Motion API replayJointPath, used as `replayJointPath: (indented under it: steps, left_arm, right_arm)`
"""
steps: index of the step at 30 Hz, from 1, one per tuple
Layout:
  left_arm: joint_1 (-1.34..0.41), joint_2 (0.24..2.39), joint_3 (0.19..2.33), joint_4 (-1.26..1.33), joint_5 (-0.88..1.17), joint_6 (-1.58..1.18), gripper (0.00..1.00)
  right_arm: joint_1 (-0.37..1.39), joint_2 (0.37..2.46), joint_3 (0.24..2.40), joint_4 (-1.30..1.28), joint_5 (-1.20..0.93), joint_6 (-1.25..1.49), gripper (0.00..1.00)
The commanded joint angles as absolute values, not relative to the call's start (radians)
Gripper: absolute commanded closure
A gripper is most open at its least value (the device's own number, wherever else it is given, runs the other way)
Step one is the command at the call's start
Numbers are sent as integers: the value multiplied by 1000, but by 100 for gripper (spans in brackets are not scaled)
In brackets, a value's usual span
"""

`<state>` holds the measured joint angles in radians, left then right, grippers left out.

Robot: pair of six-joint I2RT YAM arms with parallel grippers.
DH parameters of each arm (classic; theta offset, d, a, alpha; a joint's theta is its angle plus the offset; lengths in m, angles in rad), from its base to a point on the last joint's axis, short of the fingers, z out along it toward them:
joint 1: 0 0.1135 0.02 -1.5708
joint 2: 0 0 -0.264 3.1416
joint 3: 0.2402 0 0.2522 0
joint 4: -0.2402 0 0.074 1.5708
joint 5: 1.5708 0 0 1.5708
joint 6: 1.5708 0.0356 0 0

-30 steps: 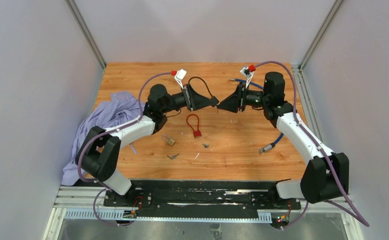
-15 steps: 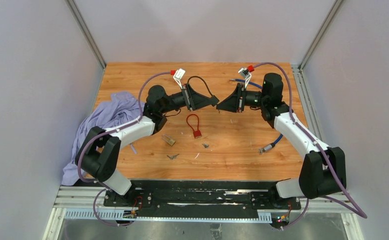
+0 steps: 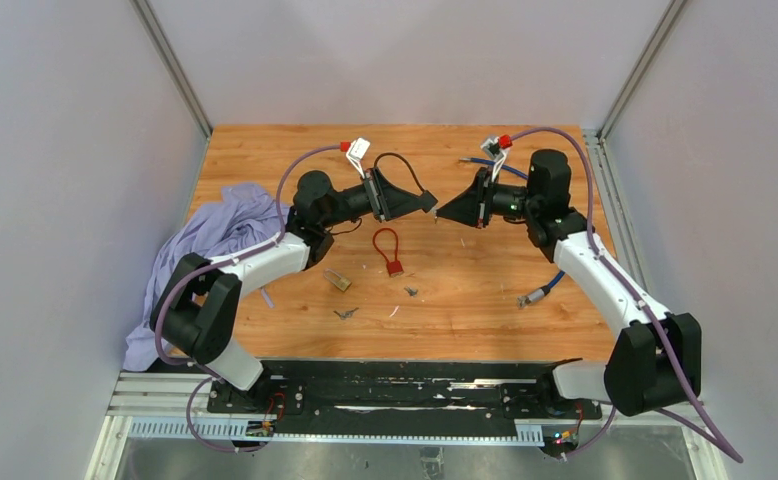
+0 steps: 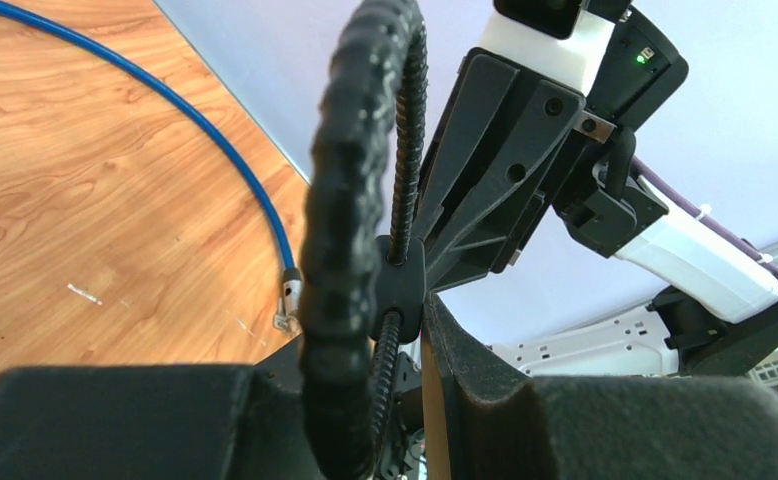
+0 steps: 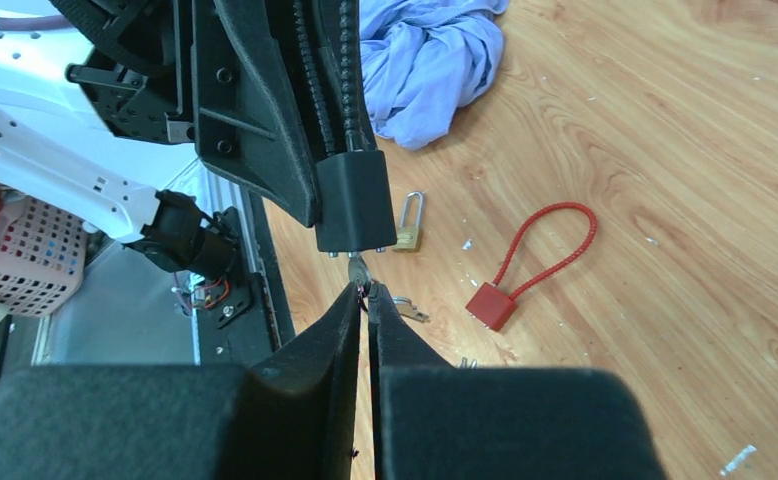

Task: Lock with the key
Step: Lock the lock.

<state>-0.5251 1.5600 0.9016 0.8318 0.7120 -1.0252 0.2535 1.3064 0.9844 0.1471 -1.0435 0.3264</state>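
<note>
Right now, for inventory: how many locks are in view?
3: black cable lock in the left gripper, red cable lock and brass padlock on the table. Cloth could hide more.

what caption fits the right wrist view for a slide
Right gripper pinches a key at the base of the black lock, a red lock on the table beyond

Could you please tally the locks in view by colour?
black lock: 1
red lock: 1
brass lock: 1
Total: 3
</note>
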Motion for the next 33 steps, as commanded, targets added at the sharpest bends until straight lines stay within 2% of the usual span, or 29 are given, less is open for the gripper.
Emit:
replayJointPath:
  steps: [1,6,11,17,21,27,33]
  left_arm:
    - [-527,1515,896,859,712,-1028,100]
    - [-527,1507,890,861,715,-1011,100]
    - [-526,1510,888,901,734,-1024,100]
    - [-529,1507,942,835,774,-1079,100]
    - [-530,1498,958,782,778,-1091,100]
    - [-529,1491,964,741,768,-1105,100]
    - [-530,1501,970,700,749,-1176,100]
  right_arm:
    - [269,1283,988,94,-976,250,93]
    - [260,1282,995,72,-990,245,82]
    - [251,1273,987,155,-1058,339,69]
    - [250,1287,989,227,-1103,451,59]
    - [250,1314,1005,265,-1154,527,59]
    - [250,1330,1020,212,-1189,524,66]
    - [249,1335,1039,158,-1220,522,67]
